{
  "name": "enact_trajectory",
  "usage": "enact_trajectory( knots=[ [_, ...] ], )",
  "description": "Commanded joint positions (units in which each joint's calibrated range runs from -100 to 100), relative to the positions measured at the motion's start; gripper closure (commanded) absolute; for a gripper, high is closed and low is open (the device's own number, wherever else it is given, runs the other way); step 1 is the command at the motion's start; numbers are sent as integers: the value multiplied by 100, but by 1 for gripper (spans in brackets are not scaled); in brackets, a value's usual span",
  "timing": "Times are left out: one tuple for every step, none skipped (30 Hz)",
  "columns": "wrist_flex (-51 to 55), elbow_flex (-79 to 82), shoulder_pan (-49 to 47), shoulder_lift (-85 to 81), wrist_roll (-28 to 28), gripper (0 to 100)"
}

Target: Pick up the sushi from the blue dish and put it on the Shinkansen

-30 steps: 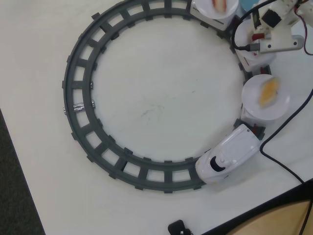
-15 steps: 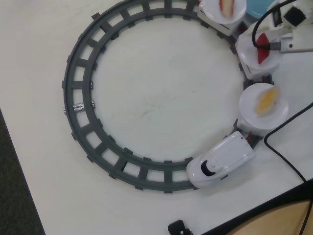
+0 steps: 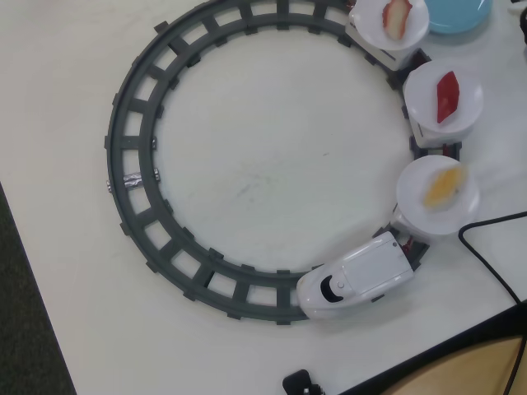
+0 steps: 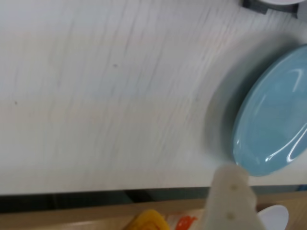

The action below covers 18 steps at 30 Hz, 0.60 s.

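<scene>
The red sushi (image 3: 446,96) lies on the middle car's white plate (image 3: 424,86) in the overhead view. The Shinkansen (image 3: 358,284) stands on the grey track at the lower right, nose pointing left, its three plate cars curving up behind it. The blue dish (image 3: 458,15) sits at the top right edge and looks empty; it also shows empty in the wrist view (image 4: 276,129). My gripper is out of the overhead view. In the wrist view only one white finger (image 4: 229,191) shows at the bottom, just in front of the dish, with nothing seen in it.
A pink-and-white piece (image 3: 396,16) and a blurred yellow-orange piece (image 3: 443,186) lie on the other two plates. The round grey track (image 3: 132,156) lies on the table. A black cable (image 3: 486,247) runs at the right. The table edge (image 4: 96,191) is close below the finger.
</scene>
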Motion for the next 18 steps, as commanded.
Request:
enact_trajectory(
  knots=[
    [-614, 1517, 128, -1564, -48, 64],
    [-760, 1840, 181, -1814, -42, 64],
    [-879, 2127, 243, -2065, -48, 65],
    [-965, 2379, 304, -2315, -53, 65],
    [-973, 2540, 357, -2516, -53, 65],
    [-965, 2684, 427, -2708, -53, 65],
    [-939, 2827, 524, -2883, -53, 65],
    [-931, 2980, 639, -3042, -58, 65],
    [-922, 3151, 780, -3184, -58, 65],
    [-922, 3348, 929, -3334, -58, 65],
    [-922, 3554, 1079, -3485, -58, 65],
    [-922, 3779, 1229, -3643, -58, 65],
    [-922, 4021, 1378, -3810, -58, 65],
    [-922, 4255, 1484, -3986, -58, 65],
    [-922, 4506, 1572, -4153, -53, 65],
    [-922, 4739, 1625, -4336, -32, 65],
    [-896, 4883, 1669, -4503, -21, 65],
    [-802, 4937, 1730, -4687, -16, 65]
  ],
)
